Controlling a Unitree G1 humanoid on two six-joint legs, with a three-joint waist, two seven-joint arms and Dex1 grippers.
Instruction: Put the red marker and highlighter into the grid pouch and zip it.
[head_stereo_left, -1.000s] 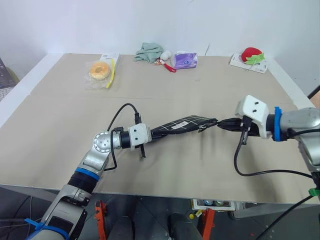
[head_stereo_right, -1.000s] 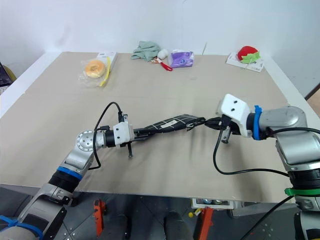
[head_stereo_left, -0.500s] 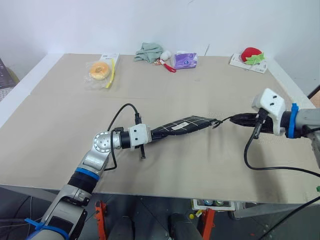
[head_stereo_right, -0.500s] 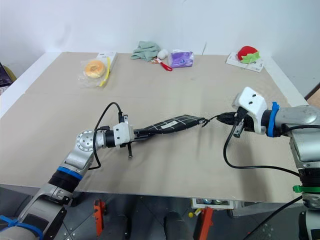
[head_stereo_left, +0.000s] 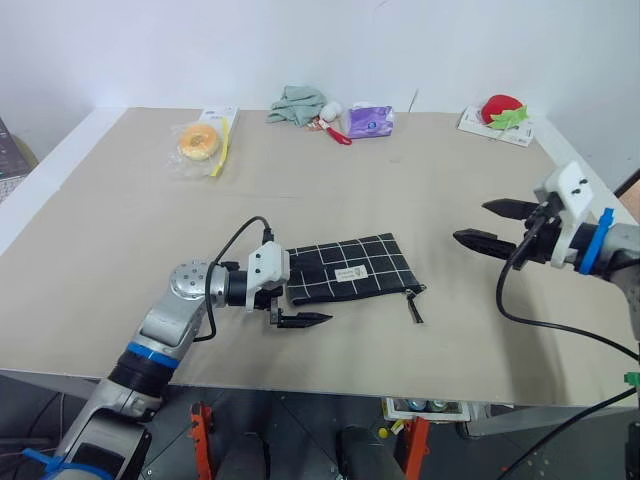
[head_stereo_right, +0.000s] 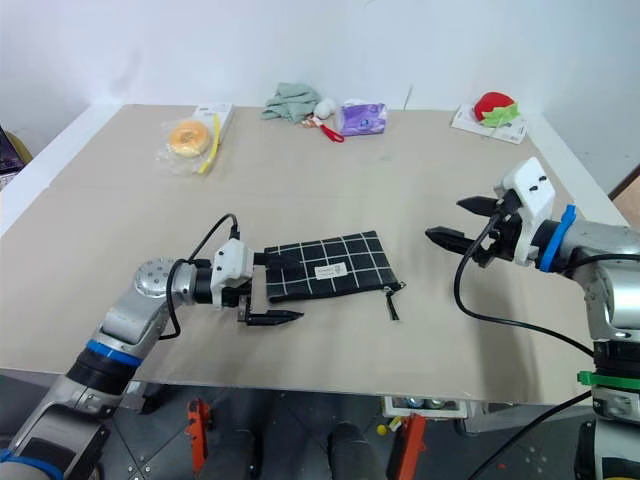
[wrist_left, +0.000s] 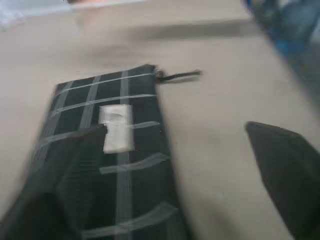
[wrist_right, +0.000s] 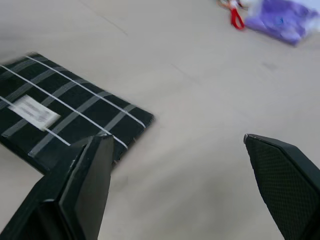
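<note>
The grid pouch lies flat on the tabletop, its long axis running across between my arms and its zipper pull at the end toward my right. My left end effector, spread and empty, sits at the pouch's other end, touching or nearly so. My right end effector, also released, hangs well apart beyond the pull, so the left is nearer.
</note>
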